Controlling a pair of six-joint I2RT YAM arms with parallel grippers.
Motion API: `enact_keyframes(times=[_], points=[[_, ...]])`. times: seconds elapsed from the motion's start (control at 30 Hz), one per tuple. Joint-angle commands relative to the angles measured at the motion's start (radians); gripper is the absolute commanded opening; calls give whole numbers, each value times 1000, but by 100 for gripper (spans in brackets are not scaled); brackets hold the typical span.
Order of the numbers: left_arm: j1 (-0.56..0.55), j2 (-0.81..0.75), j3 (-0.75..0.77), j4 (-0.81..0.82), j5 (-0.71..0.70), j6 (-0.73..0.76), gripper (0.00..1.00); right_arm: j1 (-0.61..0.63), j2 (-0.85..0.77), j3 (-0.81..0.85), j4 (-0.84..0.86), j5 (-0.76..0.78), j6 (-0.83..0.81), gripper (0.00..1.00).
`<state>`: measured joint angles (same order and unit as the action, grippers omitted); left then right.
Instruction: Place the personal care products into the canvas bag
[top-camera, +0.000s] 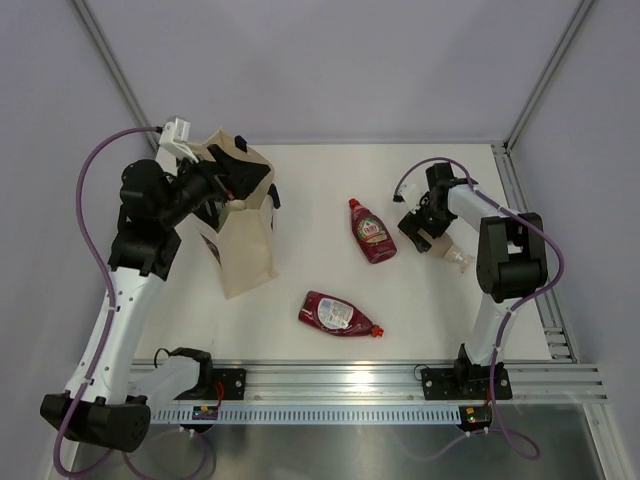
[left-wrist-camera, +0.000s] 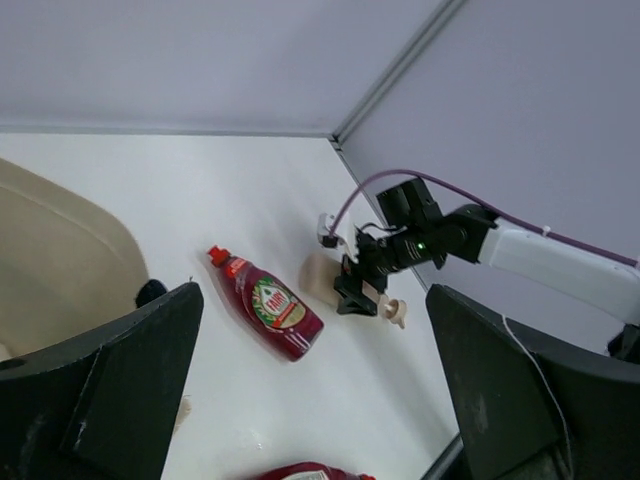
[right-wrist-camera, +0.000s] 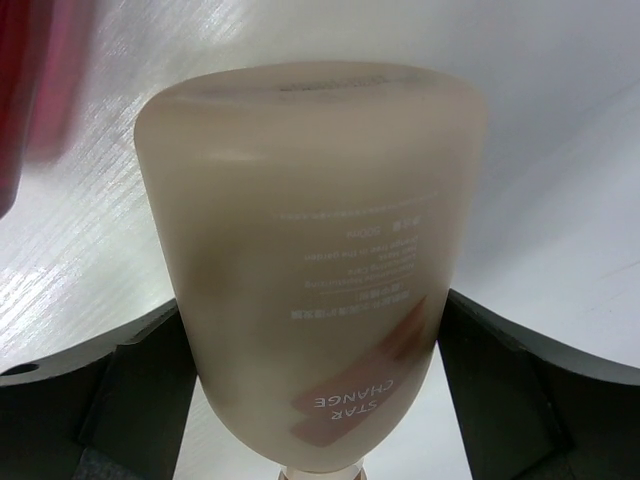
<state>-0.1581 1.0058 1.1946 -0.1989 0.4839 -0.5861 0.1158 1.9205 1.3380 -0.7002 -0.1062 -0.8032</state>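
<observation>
The cream canvas bag (top-camera: 245, 235) stands upright at the left, and its rim shows in the left wrist view (left-wrist-camera: 60, 250). My left gripper (top-camera: 228, 190) hovers over its mouth, open and empty (left-wrist-camera: 315, 400). Two dark red bottles lie on the table, one at the centre (top-camera: 372, 230) (left-wrist-camera: 272, 305) and one nearer the front (top-camera: 338, 313) (left-wrist-camera: 310, 472). The beige-pink bottle (top-camera: 447, 247) (right-wrist-camera: 310, 250) (left-wrist-camera: 322, 275) lies at the right. My right gripper (top-camera: 425, 228) (right-wrist-camera: 315, 400) is open, with a finger close against each side of this bottle. The green bottles are out of view.
Metal frame posts (top-camera: 112, 75) rise at the back corners. A rail (top-camera: 525, 215) runs along the right edge of the table. The arm bases stand on the slotted rail (top-camera: 340, 383) at the front. The bag's dark navy handle (top-camera: 274, 195) hangs on its right side.
</observation>
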Motion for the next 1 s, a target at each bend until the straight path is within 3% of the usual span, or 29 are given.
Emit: enact_keyframes(times=[0.0,0.17,0.37,0.47,0.5,0.67,0.8,0.97], points=[[-60,30,43,76,18,-29,99,-16,49,21,-91,-38,45,94],[-136,71,57,91,-1,-34,99,-16,63,41,-123,-41,61,99],[-242,128,69,130,-44,-49,99,-18,84,64,-142,-44,71,99],[-287,164,89,125,-60,-55,99,-18,97,88,-153,-62,108,84],[-305,175,92,125,-64,-63,99,-19,98,93,-154,-72,140,73],[-362,243,111,109,-90,-70,99,-57,74,151,-186,-225,246,41],[-402,302,108,113,-107,-92,99,-96,57,208,-202,-346,340,1],[-451,414,122,107,-105,-118,99,-146,54,256,-188,-510,473,0]])
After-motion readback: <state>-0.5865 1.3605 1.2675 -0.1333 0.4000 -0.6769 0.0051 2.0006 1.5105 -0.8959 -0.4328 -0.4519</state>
